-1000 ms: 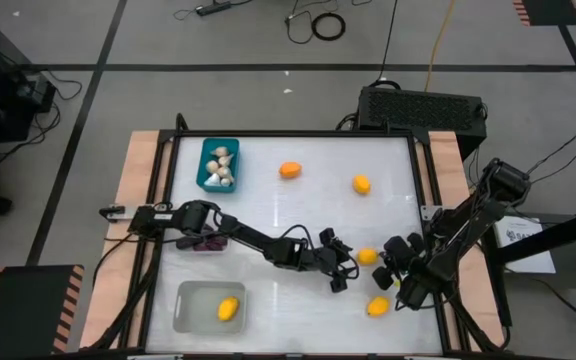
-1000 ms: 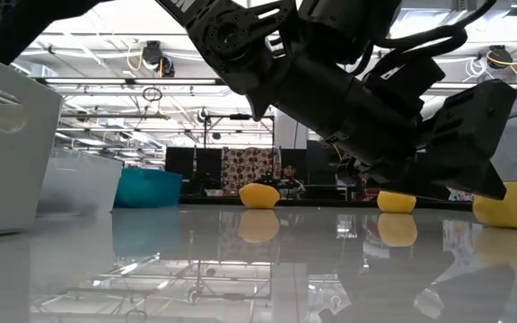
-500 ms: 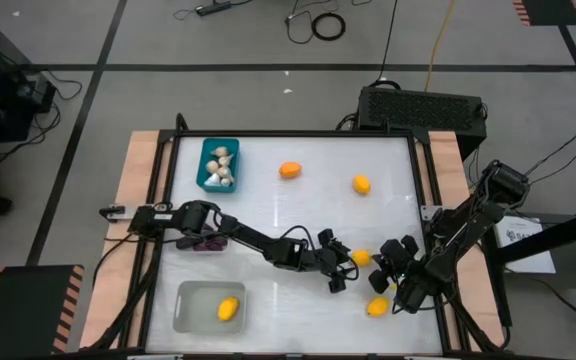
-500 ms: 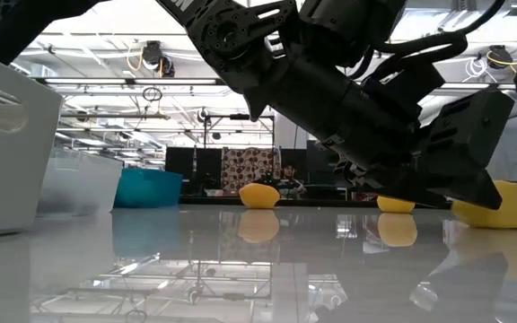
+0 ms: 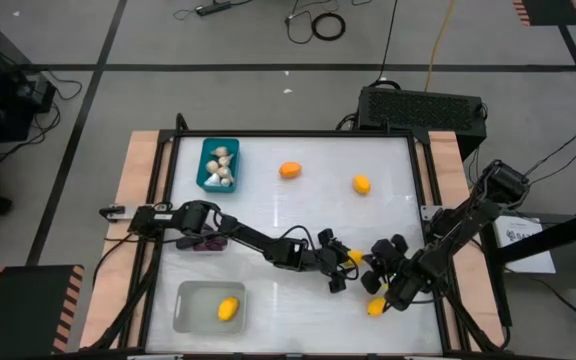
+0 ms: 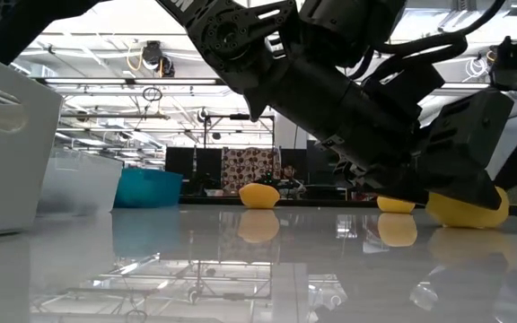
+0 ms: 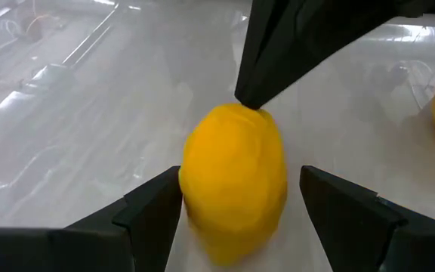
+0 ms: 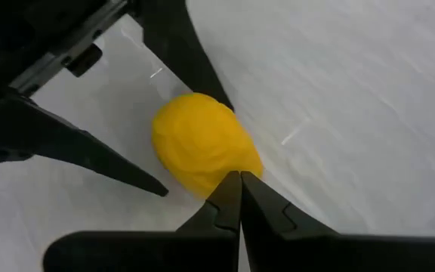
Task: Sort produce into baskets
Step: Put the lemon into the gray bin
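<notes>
1. The left pincer [image 7: 236, 219] is spread, its fingers at either side of a lemon [image 7: 235, 177] lying on the white worktop [image 5: 298, 215].
2. The right pincer [image 8: 236, 200], pressed together, touches that lemon's far side with its tips.
3. In the high view, another lemon [image 5: 375, 307] lies at 5 o'clock from the first.

The glossy white table [image 5: 288, 215] carries a teal bin [image 5: 219, 165], a pale bin [image 5: 210, 306], a purple eggplant [image 5: 206, 243] and loose lemons [image 5: 289, 170].
</notes>
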Motion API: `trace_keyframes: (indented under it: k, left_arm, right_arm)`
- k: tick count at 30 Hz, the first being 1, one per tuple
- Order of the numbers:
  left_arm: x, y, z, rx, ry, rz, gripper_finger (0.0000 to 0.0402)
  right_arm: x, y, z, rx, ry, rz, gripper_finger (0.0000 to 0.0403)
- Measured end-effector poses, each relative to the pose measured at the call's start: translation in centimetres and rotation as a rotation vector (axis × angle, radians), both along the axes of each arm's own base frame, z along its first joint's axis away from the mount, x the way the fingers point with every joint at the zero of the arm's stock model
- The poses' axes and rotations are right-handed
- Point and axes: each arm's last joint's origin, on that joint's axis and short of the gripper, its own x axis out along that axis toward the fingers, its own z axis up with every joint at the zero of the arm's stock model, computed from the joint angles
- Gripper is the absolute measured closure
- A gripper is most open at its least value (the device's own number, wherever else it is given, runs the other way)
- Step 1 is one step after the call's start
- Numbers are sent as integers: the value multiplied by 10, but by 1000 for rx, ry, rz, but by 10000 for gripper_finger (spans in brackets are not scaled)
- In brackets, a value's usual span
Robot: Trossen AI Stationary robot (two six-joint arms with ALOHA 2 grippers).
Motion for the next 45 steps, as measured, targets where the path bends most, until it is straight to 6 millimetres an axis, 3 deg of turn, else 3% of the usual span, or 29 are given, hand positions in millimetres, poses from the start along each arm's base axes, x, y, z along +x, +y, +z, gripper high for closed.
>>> trace_keyframes:
  k: [21,32,40,45]
  left_arm:
    - [-3,1,-4,17,54,-3,130]
    - [-3,1,-4,12,52,1,203]
    - [-3,0,-4,11,54,0,224]
    - [-12,-4,26,-33,117,-93,225]
  right_arm:
    - [4,0,4,-19,3,73,403]
    - [4,0,7,-17,-1,89,403]
    - [0,4,7,-1,13,117,403]
    - [-7,16,8,45,-20,158,403]
